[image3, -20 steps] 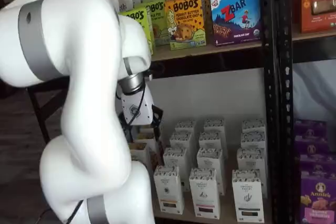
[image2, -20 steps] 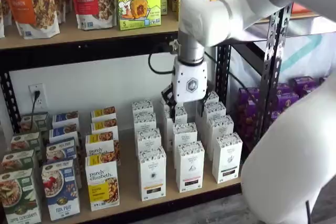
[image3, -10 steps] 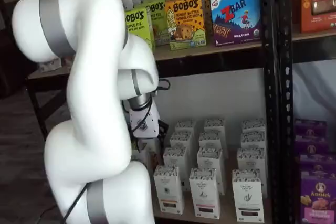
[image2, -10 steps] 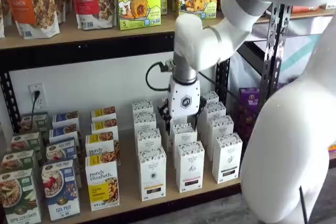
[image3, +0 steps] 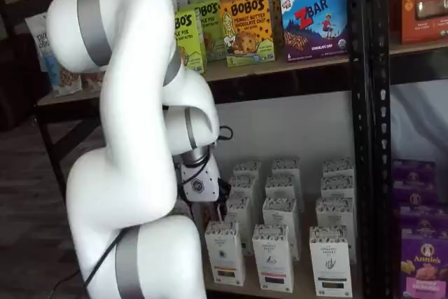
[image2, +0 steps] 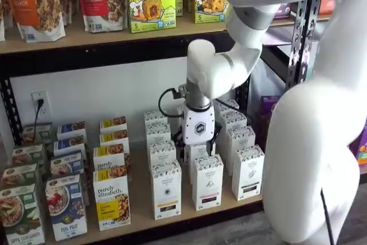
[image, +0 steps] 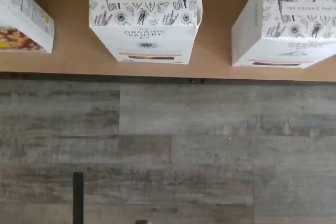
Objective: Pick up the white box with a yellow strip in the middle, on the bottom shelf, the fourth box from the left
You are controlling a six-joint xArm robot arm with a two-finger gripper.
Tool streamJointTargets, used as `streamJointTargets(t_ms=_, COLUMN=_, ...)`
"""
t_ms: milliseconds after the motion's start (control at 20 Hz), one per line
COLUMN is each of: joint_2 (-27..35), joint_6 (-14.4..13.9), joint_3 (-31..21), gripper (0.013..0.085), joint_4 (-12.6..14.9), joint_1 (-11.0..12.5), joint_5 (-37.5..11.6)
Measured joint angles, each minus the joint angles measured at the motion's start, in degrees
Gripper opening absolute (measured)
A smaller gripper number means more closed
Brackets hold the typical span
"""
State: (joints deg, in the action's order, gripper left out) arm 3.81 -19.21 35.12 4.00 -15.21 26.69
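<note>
The white box stands at the front of the bottom shelf, just right of the purely elizabeth box. It also shows in a shelf view. In the wrist view I look down on its speckled top at the shelf's front edge. My gripper hangs over the floor in front of the shelf edge, short of the white boxes, clear of their tops. Its black fingers stand apart and hold nothing. Its white body shows beside the arm.
More white boxes stand behind and to the right. A blue cereal box and a green one stand at the left. A black rack post is at the right. Grey wood floor lies below the shelf edge.
The arm has swung down and to the left. The gripper has dropped lower but is still over the floor in front of the white box rows.
</note>
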Motion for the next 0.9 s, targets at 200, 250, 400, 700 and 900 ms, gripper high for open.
streamJointTargets(t_ms=200, joint_2=4.15, joint_6=-0.03, joint_3=1.05, gripper=0.085, joint_4=0.82, joint_1=0.77, joint_5=-3.99)
streamJointTargets(t_ms=250, joint_2=5.09, joint_6=-0.24, joint_3=1.49, gripper=0.085, joint_4=1.2, joint_1=0.93, joint_5=-4.53)
streamJointTargets(t_ms=400, joint_2=8.28, joint_6=-1.22, joint_3=3.18, gripper=0.085, joint_4=2.62, joint_1=1.3, joint_5=-6.66)
streamJointTargets(t_ms=700, joint_2=15.17, joint_6=-1.52, joint_3=8.08, gripper=0.085, joint_4=2.34, joint_1=0.71, joint_5=-9.87)
streamJointTargets(t_ms=900, joint_2=19.28, joint_6=-2.75, joint_3=11.36, gripper=0.085, joint_4=3.24, joint_1=0.33, joint_5=-10.81)
